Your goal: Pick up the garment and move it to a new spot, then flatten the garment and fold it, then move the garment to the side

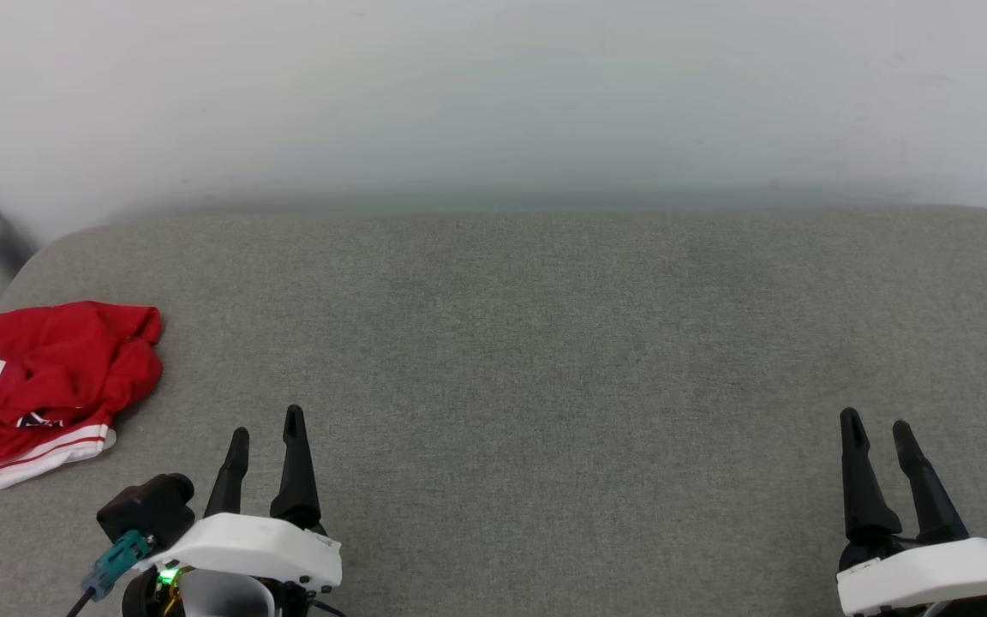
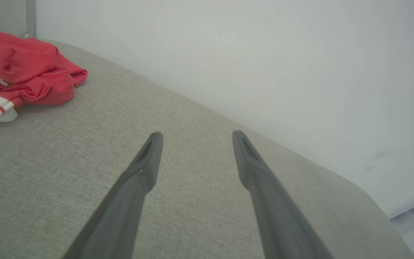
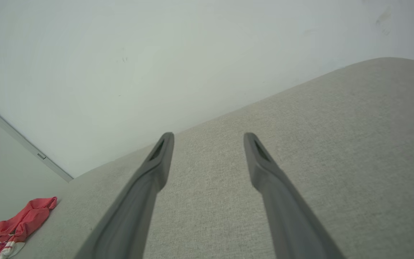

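Red-and-white cloth T-shirt [image 1: 48,377], just one, lies crumpled on the grey fabric cushion [image 1: 545,343]; my left gripper [image 1: 267,422] and right gripper [image 1: 876,421] both gape empty.

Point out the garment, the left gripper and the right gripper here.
garment [image 1: 56,377], head view, on the crumpled red body cloth.
left gripper [image 1: 266,422], head view, midway between the tips of its open jaws.
right gripper [image 1: 875,420], head view, midway between the tips of its open jaws.

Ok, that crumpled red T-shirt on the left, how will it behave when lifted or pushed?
Likely floppy: the T-shirt lies in a bunched heap of soft folds, so a pinch would probably lift one layer while the rest drapes. It looks thin, so probably light. The woven grey cushion may drag on it if pushed, bunching it further.
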